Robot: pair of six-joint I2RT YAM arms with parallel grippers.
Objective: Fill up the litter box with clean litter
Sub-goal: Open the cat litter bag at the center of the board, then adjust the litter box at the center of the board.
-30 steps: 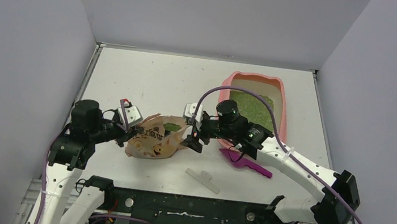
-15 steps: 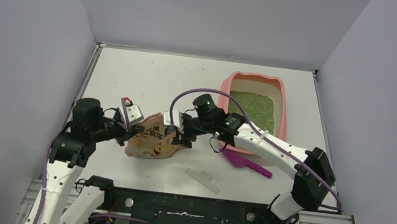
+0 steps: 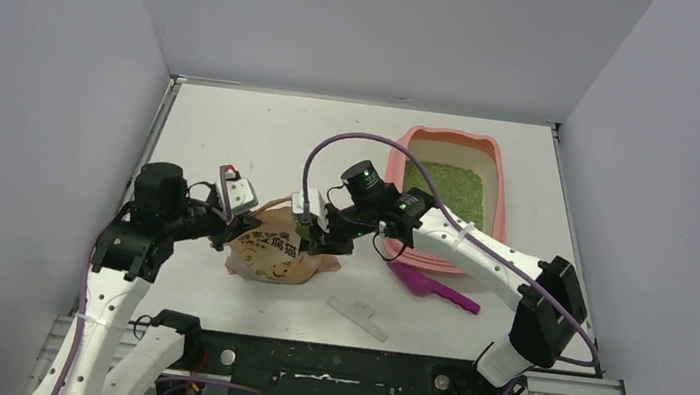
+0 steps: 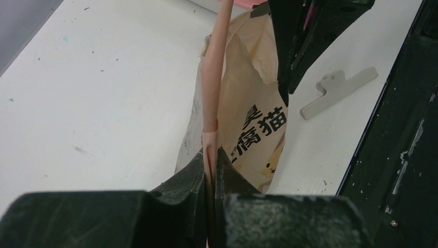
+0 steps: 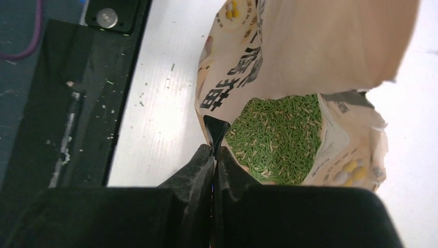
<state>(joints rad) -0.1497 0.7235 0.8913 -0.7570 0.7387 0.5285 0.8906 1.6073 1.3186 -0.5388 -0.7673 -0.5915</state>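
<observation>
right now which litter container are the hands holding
The paper bag, its rim pinched by the left hand and right hand; the pink litter box lies ungripped.

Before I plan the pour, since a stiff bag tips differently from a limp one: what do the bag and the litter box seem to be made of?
The bag looks like matte tan paper, perhaps lined: it creases sharply and its torn mouth edge is ragged. The litter box is probably moulded plastic: smooth, even pink, with a rounded rim and corners.

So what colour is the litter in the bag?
The litter is green with pale flecks; clearest in right wrist view.
</observation>
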